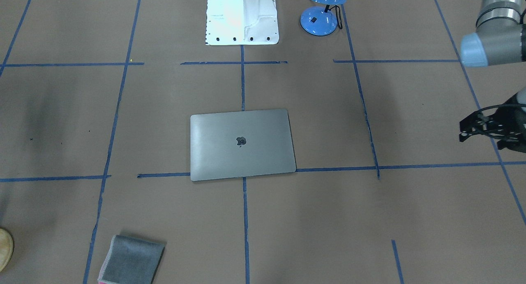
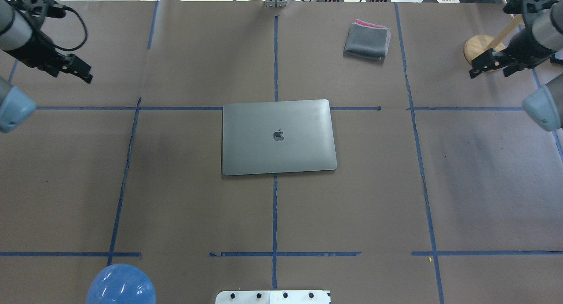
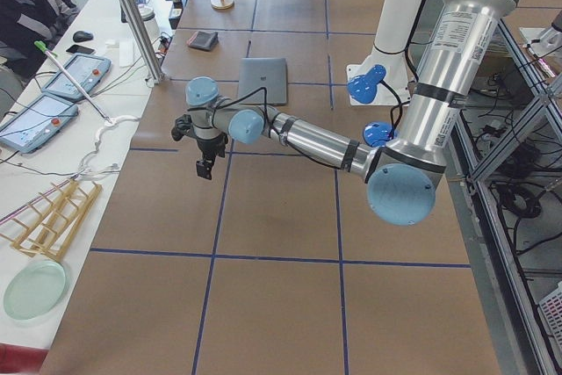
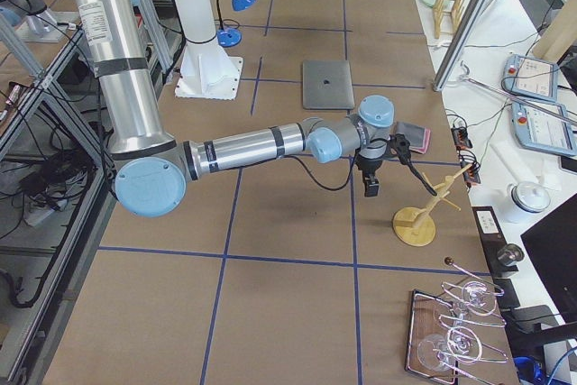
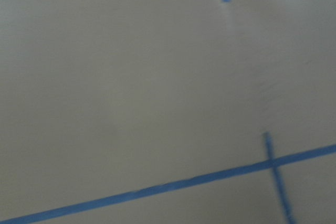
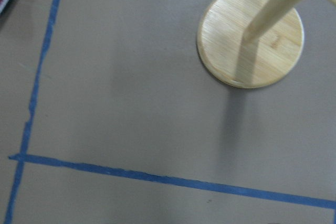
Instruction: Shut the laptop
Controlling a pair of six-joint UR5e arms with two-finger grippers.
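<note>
The laptop (image 1: 246, 152) lies flat in the middle of the brown table with its lid down and the dark apple logo facing up. It also shows in the overhead view (image 2: 290, 150) and, small, in the side views (image 3: 263, 81) (image 4: 326, 85). My left gripper (image 2: 72, 75) hovers far off at the table's left, its fingers apart and empty; it also shows in the front-facing view (image 1: 483, 138). My right gripper (image 2: 487, 73) hovers far off at the right, fingers apart and empty. Neither touches the laptop.
A small grey folded cloth (image 2: 367, 40) lies at the far side. A blue desk lamp (image 1: 322, 12) stands beside the white robot base (image 1: 242, 17). A wooden stand (image 2: 477, 46) (image 6: 251, 35) is beside the right gripper. Blue tape lines cross the table.
</note>
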